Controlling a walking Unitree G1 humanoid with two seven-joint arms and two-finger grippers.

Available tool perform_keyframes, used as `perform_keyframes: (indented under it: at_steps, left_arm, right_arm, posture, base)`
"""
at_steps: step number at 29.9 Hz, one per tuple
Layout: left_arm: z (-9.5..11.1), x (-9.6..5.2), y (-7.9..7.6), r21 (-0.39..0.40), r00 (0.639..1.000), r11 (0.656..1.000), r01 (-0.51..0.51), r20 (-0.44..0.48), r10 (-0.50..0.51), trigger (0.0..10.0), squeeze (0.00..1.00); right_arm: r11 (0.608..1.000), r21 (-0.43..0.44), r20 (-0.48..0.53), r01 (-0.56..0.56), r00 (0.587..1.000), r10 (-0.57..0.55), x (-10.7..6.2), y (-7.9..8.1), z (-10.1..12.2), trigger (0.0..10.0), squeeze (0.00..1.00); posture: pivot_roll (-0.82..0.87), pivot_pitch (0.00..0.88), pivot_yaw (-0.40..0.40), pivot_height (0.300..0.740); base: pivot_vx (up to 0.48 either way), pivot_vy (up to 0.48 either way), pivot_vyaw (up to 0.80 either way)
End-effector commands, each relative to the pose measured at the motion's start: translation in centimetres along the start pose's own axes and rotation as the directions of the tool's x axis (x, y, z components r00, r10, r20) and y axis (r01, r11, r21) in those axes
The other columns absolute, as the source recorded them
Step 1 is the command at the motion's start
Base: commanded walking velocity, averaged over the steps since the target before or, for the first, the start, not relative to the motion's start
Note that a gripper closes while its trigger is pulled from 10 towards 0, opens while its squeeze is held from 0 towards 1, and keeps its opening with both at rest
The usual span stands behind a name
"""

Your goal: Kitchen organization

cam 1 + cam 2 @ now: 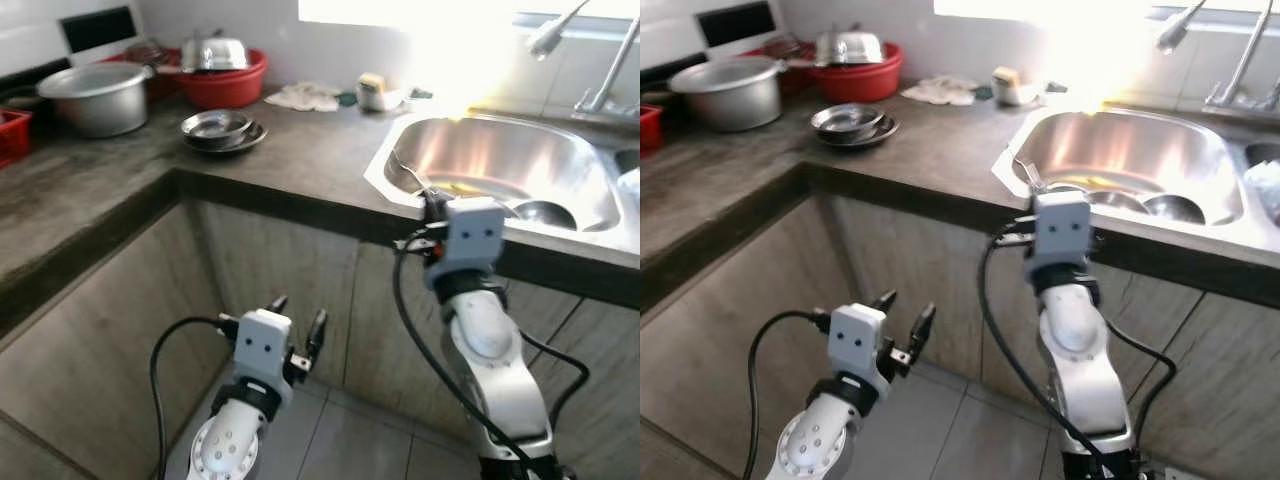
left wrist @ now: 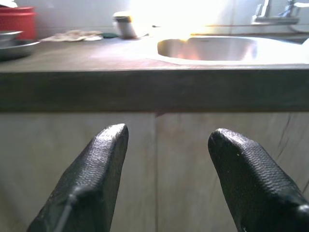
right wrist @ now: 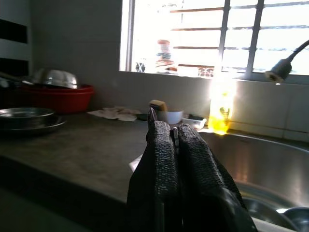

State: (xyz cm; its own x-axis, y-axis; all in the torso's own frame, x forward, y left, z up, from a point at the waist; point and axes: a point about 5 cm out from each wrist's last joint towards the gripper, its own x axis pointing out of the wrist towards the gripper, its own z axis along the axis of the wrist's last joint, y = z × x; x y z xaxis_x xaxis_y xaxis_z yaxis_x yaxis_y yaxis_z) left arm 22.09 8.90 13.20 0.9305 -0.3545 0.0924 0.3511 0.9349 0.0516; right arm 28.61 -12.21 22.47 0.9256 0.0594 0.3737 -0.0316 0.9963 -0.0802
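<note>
Steel sink holds bowls; right tool pinches spoon, left tool spread.

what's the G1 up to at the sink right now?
It stands at the kitchen counter by the steel sink. The right gripper is raised at the sink's front edge, fingers shut on a thin metal utensil, probably a spoon, whose end pokes over the basin. The left gripper hangs open lower down, facing the cabinet doors. Steel bowls, a pot and a red basin sit untouched on the counter.
</note>
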Motion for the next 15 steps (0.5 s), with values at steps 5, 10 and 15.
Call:
perform_keyframes:
  at_steps: [5,10,15]
  left_arm:
    - [0.1,0.2,-0.7,-0.013,1.000,1.000,0.026,0.004,-0.026,10.0,0.00]
    - [0.1,0.2,-0.6,-0.016,1.000,1.000,0.023,0.004,-0.023,10.0,0.00]
    - [0.1,0.3,-0.5,-0.020,1.000,1.000,0.013,0.003,-0.013,10.0,0.00]
  right_arm:
    - [1.000,0.003,0.018,0.023,1.000,-0.023,0.3,-0.7,0.4,0.0,0.00]
    - [1.000,-0.010,0.034,0.021,0.999,-0.020,0.6,-0.8,0.6,0.0,0.00]
    - [0.999,-0.026,0.043,0.020,0.999,-0.018,1.3,-1.0,0.8,0.0,0.00]
  posture:
    - [0.04,0.051,-0.041,0.740]
    - [0.04,0.056,-0.042,0.740]
    - [0.05,0.060,-0.043,0.740]
  base:
    - [0.472,0.000,-0.40]
    - [0.480,0.000,-0.73]
    - [0.433,0.000,0.00]
